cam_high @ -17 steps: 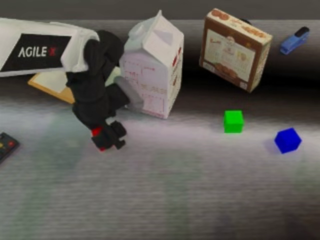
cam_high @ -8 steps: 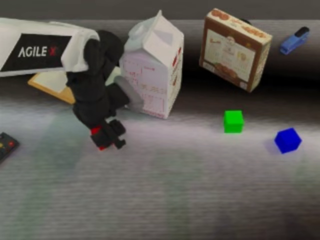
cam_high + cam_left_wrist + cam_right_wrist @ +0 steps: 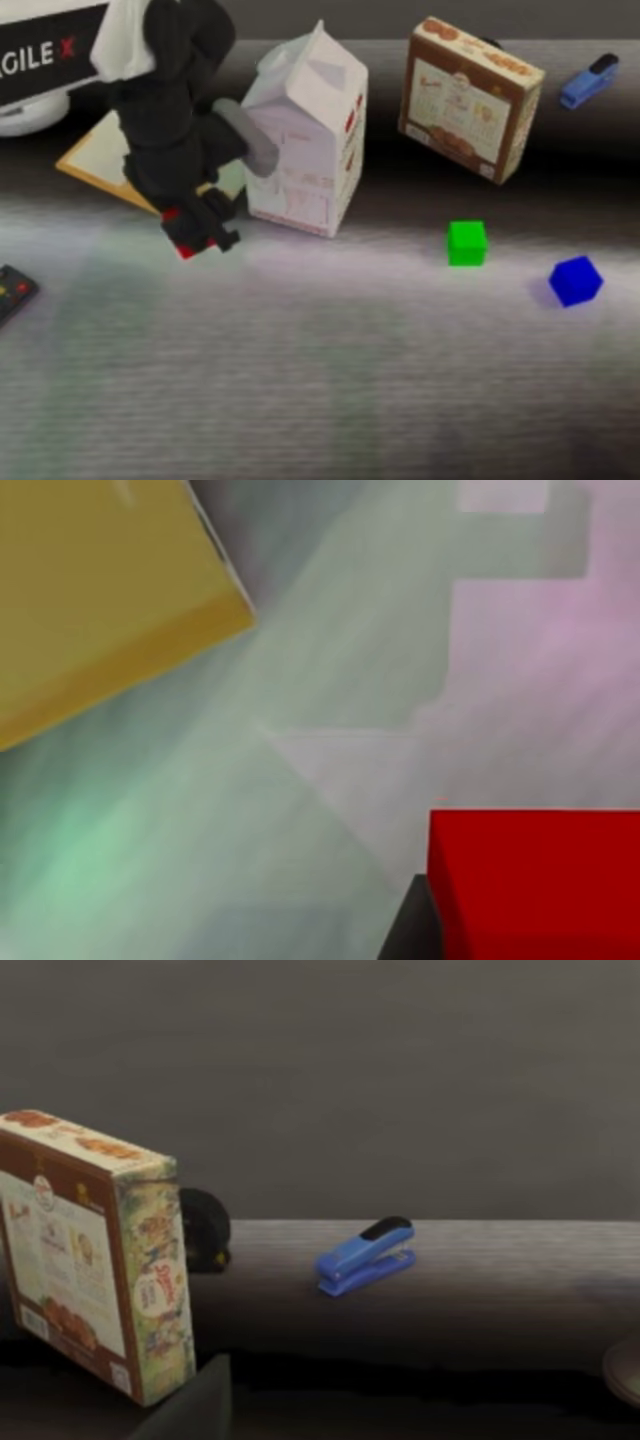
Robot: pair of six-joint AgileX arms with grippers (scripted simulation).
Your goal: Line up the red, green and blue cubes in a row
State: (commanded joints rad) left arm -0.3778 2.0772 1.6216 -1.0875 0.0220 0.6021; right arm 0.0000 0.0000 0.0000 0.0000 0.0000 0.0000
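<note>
My left gripper [image 3: 203, 235] is shut on the red cube [image 3: 186, 250], holding it just off the table beside the milk carton's [image 3: 305, 140] left side. In the left wrist view the red cube [image 3: 540, 880] fills the near corner against one dark finger [image 3: 410, 930]. The green cube [image 3: 466, 243] rests on the table right of centre. The blue cube [image 3: 575, 281] lies farther right and a little nearer the front. My right arm is out of the top view; only a dark edge of my right gripper [image 3: 195, 1405] shows in its own wrist view.
A cereal box [image 3: 470, 95] leans at the back right, with a blue stapler [image 3: 590, 80] in the far right corner. A yellow board [image 3: 100, 165] lies under the left arm. A black gadget [image 3: 12, 292] sits at the left edge.
My left gripper, still holding the red cube, has moved back and to the left, closer to the yellow board. The green and blue cubes have not moved.
</note>
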